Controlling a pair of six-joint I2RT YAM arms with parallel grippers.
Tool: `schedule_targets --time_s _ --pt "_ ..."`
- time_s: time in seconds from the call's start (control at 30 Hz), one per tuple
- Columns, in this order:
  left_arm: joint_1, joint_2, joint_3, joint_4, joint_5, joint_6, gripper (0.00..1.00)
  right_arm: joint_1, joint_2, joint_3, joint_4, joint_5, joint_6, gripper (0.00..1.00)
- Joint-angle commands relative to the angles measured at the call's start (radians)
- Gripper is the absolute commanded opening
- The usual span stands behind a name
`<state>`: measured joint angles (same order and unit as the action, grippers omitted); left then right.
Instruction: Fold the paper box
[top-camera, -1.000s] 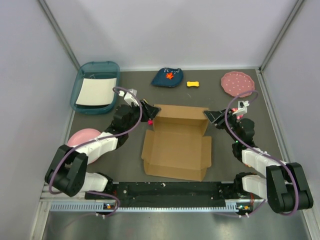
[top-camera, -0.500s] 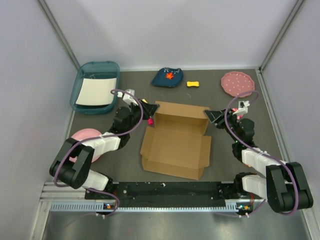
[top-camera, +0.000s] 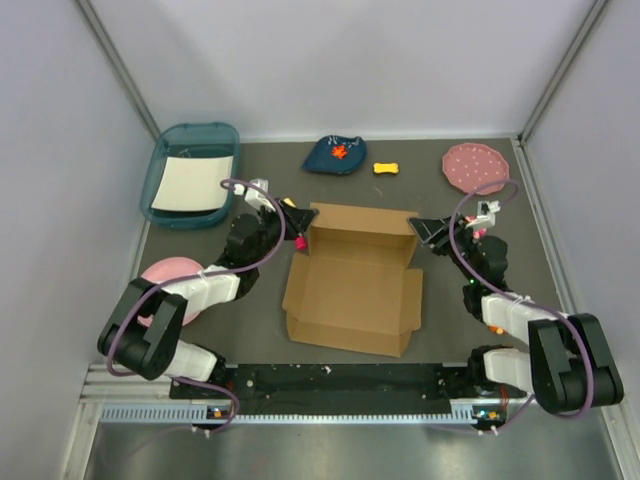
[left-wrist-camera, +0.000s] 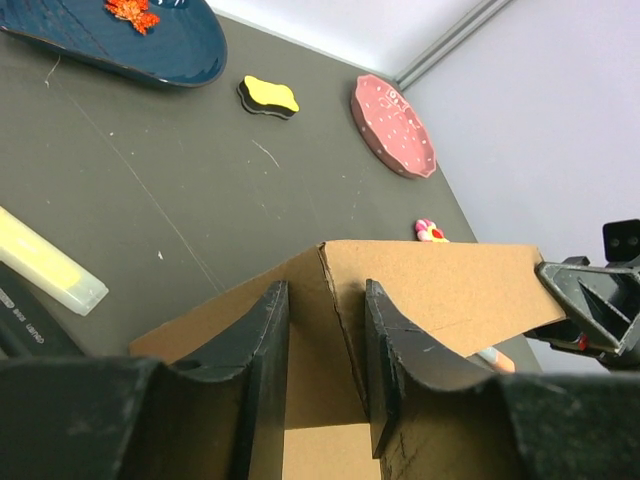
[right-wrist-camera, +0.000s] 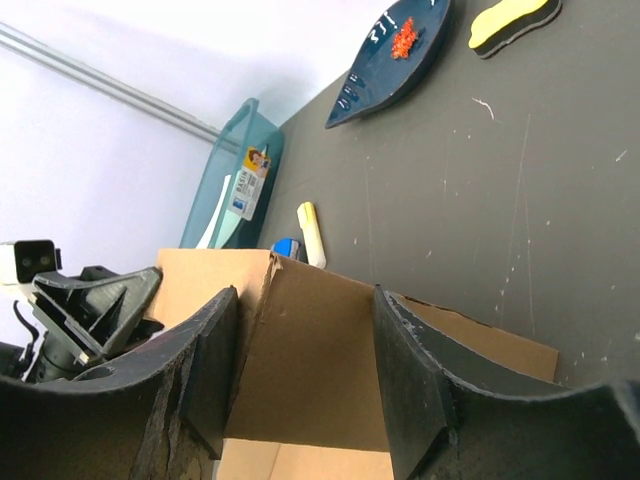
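Observation:
The paper box (top-camera: 355, 290) lies open mid-table, its back wall raised and its front and side flaps flat. My left gripper (top-camera: 303, 220) is at the box's back-left corner. In the left wrist view the gripper (left-wrist-camera: 323, 300) is narrowly open, and its fingers frame the corner crease of the box (left-wrist-camera: 440, 290). My right gripper (top-camera: 424, 228) is at the back-right corner. In the right wrist view it (right-wrist-camera: 303, 300) is about half open, with the box's corner flap (right-wrist-camera: 310, 370) between the fingers. Both grippers touch the cardboard.
A teal tray (top-camera: 160, 170) with a white sheet stands at the back left. A dark blue plate (top-camera: 335, 154), a yellow bone toy (top-camera: 386, 168) and a pink dotted plate (top-camera: 476, 166) lie along the back. A pink dish (top-camera: 165, 272) lies under the left arm. A pale marker (left-wrist-camera: 45, 265) lies behind the box.
My left gripper has barely moved at the back-left corner. The box has shifted slightly and its back wall stands about as high as before. The right gripper has barely moved.

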<state>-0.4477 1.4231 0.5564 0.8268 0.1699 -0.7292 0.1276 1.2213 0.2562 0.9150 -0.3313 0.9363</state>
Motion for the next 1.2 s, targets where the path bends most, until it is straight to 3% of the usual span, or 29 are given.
schedule_targets --time_s 0.0,0.17,0.3,0.77,1.17 --pt "-0.003 -0.021 -0.015 -0.253 0.092 0.071 0.27 -0.005 -0.025 -0.049 -0.497 0.014 -0.093 0.52" --pt "-0.003 -0.056 0.045 -0.324 0.079 0.077 0.5 -0.005 -0.153 0.038 -0.686 0.044 -0.131 0.67" --pt "-0.003 -0.067 0.083 -0.37 0.068 0.082 0.57 -0.005 -0.209 0.115 -0.768 0.058 -0.155 0.71" --pt "0.001 -0.17 0.18 -0.514 -0.064 0.143 0.7 -0.006 -0.282 0.305 -0.958 0.092 -0.248 0.79" --pt "0.004 -0.249 0.26 -0.612 -0.133 0.168 0.76 -0.005 -0.367 0.408 -1.032 0.098 -0.298 0.83"
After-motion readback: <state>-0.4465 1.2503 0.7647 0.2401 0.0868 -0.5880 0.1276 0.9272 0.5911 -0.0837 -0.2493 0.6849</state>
